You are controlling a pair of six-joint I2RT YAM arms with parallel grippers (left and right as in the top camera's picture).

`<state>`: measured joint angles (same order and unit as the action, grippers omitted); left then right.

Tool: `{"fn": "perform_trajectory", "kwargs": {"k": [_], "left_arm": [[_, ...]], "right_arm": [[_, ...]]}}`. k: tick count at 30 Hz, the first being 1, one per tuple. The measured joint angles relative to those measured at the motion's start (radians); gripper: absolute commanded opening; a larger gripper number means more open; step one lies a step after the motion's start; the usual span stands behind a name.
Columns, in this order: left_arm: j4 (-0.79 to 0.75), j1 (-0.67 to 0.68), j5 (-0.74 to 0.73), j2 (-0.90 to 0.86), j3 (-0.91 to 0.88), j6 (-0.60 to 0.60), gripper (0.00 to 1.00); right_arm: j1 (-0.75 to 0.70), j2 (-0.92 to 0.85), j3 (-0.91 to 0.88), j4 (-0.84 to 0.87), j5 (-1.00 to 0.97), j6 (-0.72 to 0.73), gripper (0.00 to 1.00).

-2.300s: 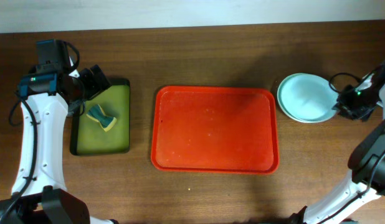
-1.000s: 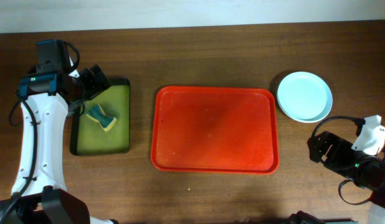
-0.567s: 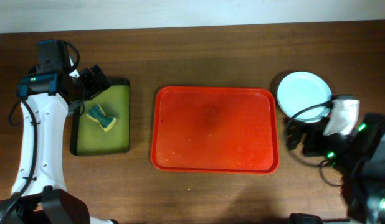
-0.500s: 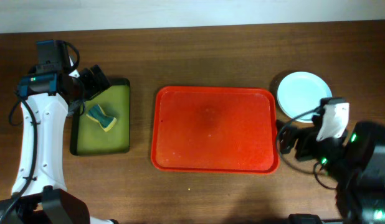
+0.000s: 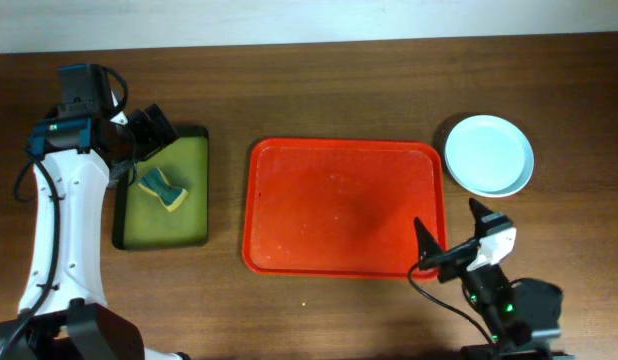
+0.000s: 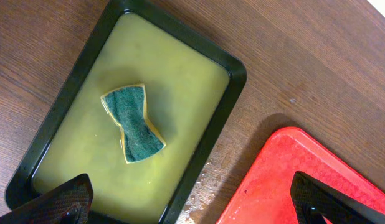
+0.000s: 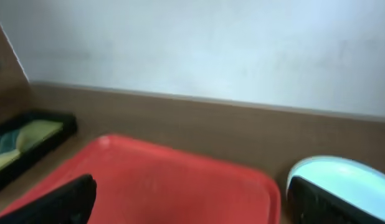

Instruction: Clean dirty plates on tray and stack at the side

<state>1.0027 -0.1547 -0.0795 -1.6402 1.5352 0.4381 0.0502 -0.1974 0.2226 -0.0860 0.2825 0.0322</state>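
Moved away from the plates (image 5: 489, 155), the right gripper (image 5: 446, 218) is now held wide and empty by the tray's (image 5: 339, 205) corner.
Wide too, the left gripper (image 5: 147, 132) is held near the sponge (image 5: 164, 189). The plates are stacked on the table (image 5: 339, 90), just beside the tray. They look hard, smooth, slippery and breakable, so the rim is best pinched.

Brown wood table (image 5: 319, 90) w/ plain white wall (image 7: 192, 50) behind far edge; soft light.
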Motion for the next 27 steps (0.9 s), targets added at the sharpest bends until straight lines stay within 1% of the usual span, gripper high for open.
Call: {"fn": "perform_trajectory", "kwargs": {"k": [3, 7, 11, 16, 20, 27], "left_arm": [[0.0, 0.0, 0.0, 0.0, 0.0, 0.0, 0.99], [0.0, 0.0, 0.0, 0.0, 0.0, 0.0, 1.0], [0.0, 0.0, 0.0, 0.0, 0.0, 0.0, 0.99], [0.0, 0.0, 0.0, 0.0, 0.0, 0.0, 1.0], [0.0, 0.0, 0.0, 0.0, 0.0, 0.0, 0.99], [0.0, 0.0, 0.0, 0.0, 0.0, 0.0, 0.99]], "right_arm": [[0.021, 0.07, -0.082, 0.09, -0.022, 0.0, 0.99], [0.024, 0.175, -0.164, 0.125, -0.074, 0.0, 0.99], [0.024, 0.182, -0.195, 0.163, -0.124, 0.0, 0.99], [0.024, 0.182, -0.207, 0.126, -0.194, 0.0, 0.99], [0.024, 0.183, -0.209, 0.013, -0.223, 0.0, 0.99], [0.024, 0.183, -0.209, 0.011, -0.234, -0.003, 0.99]]}}
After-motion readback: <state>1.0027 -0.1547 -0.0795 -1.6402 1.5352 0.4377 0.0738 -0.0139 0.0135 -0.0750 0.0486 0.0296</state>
